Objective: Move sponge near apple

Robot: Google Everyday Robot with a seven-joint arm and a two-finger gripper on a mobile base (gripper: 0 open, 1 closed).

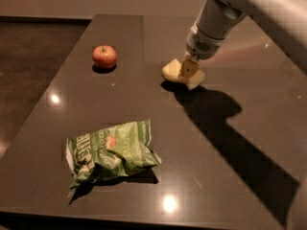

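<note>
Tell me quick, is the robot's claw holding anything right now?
The gripper: closed, holding the pale yellow foam sponge, right of the small round red apple, over the dark table.

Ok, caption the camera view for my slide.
Gripper clamped on the pale yellow sponge just over the dark table, red apple lying apart from it, green snack bag nearer the camera.
</note>
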